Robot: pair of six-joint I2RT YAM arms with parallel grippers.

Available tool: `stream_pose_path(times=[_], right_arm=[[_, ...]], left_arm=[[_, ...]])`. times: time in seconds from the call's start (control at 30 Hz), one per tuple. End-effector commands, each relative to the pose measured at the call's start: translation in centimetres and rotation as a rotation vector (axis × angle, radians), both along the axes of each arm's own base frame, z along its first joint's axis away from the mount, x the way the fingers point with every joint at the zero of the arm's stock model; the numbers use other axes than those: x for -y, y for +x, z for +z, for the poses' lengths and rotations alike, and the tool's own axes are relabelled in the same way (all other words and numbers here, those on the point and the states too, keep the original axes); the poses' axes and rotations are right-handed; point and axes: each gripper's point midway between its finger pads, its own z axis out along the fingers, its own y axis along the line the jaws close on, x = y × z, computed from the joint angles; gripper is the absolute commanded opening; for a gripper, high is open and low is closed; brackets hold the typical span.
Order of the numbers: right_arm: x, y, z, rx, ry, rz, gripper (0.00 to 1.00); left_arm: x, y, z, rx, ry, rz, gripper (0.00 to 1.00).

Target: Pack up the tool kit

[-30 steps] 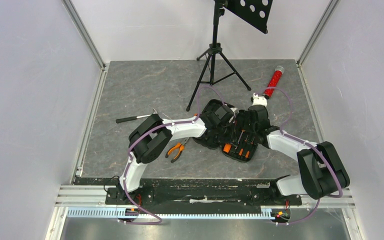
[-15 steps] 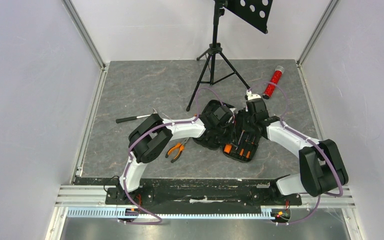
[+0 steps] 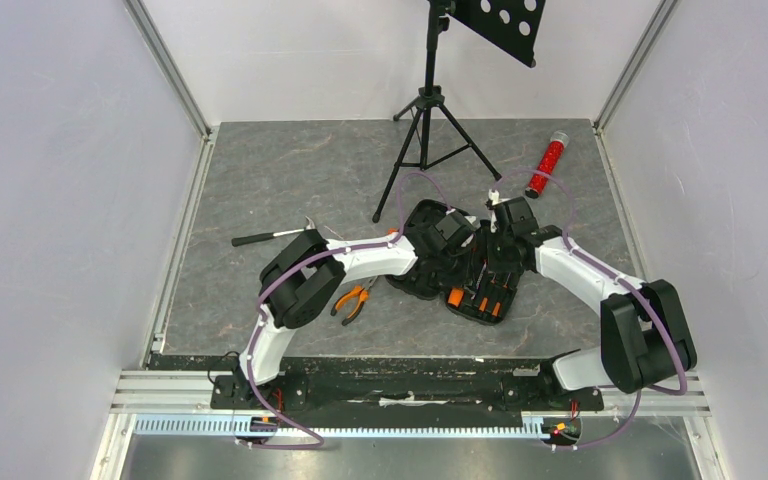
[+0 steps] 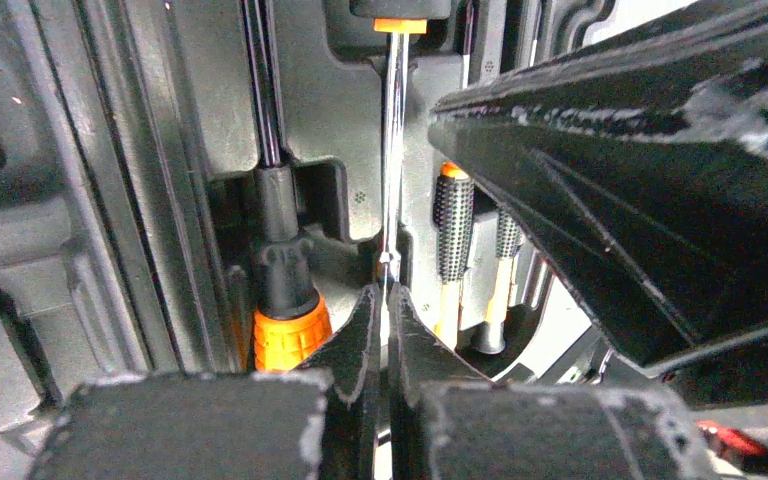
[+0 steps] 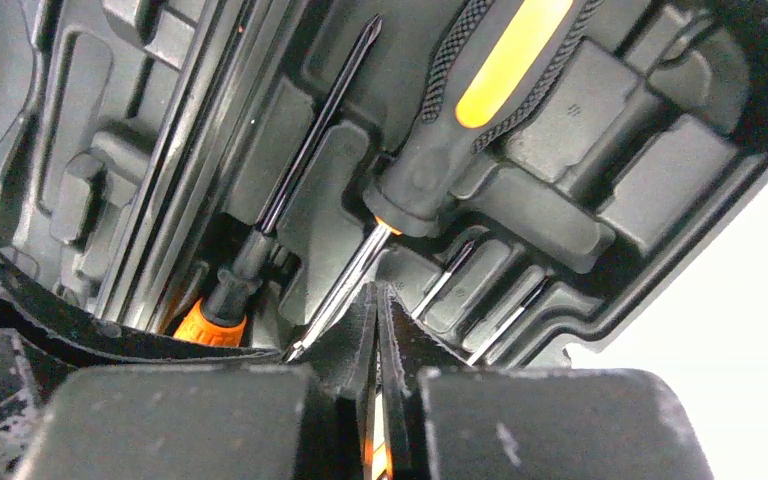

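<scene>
Just below left hand [image 4: 381, 300], tool kit [image 4: 325, 110].

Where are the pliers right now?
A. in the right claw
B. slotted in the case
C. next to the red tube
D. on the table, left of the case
D: the pliers lie loose on the table, just left of the open case.

White arm links [image 3: 370, 262], bulky black joint housings [image 3: 300, 280], purple cables [image 3: 257, 325] looping alongside, scuffed matte black jaws
</scene>
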Motion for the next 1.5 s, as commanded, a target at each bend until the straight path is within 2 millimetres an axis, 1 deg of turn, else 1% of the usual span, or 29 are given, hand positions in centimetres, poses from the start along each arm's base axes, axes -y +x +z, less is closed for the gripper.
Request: stream_pose_path(times=[0.0,0.13,0.27,0.47,0.63,0.83,0.93,0.97,1.1,1.2,1.3,1.33,1.4,1.47], right_arm=[[-0.8,-0.5,0.5,0.003,0.053,0.031,0.02],[-1.1,0.2,1.3,0.038,0.068,0.023,0.02],[-1.3,0.7,1.3,0.047,0.079,0.012,0.01],[-1.2,0.8,0.5,0.035,0.078,0.0,0.01],[-0.9,0.4,-0.7,0.007,0.059,-0.009,0.0],[0.1,-1.5,-3.1,-0.07,0.015,-0.022,0.0],[0.9,-3.1,-4.5,-0.126,-0.017,-0.034,0.0],[1.7,-3.7,-5.1,-0.144,-0.053,-0.05,0.0],[3.4,-6.0,-7.4,-0.222,-0.115,-0.078,0.0],[4.1,-7.5,-9.1,-0.295,-0.15,-0.067,0.0],[5.5,-8.2,-10.0,-0.331,-0.256,-0.056,0.0],[5.7,-8.4,-10.2,-0.341,-0.276,-0.051,0.0],[6.0,-8.6,-10.5,-0.35,-0.33,-0.035,0.0],[5.5,-8.6,-10.6,-0.355,-0.338,-0.01,0.0]], left_arm=[[-5.6,-1.8,-7.3,-0.046,0.299,-0.015,0.02],[-5.5,-1.8,-7.1,-0.046,0.293,-0.016,0.02],[-5.2,-1.7,-7.0,-0.045,0.286,-0.015,0.02],[-5.1,-1.6,-6.8,-0.044,0.281,-0.014,0.02],[-5.0,-1.7,-6.9,-0.047,0.281,-0.016,0.02],[-5.0,-1.7,-6.9,-0.047,0.28,-0.016,0.02],[-5.1,-1.6,-6.9,-0.048,0.28,-0.015,0.02],[-5.1,-1.7,-6.9,-0.048,0.28,-0.017,0.02],[-5.2,-1.8,-6.9,-0.05,0.281,-0.019,0.02],[-5.2,-2.0,-6.9,-0.056,0.275,-0.022,0.02],[-5.0,-2.2,-6.7,-0.066,0.256,-0.023,0.02],[-5.0,-2.3,-6.7,-0.069,0.252,-0.023,0.02],[-5.0,-2.4,-6.5,-0.074,0.234,-0.015,0.02],[-4.9,-2.6,-6.3,-0.079,0.218,-0.011,0.02]])
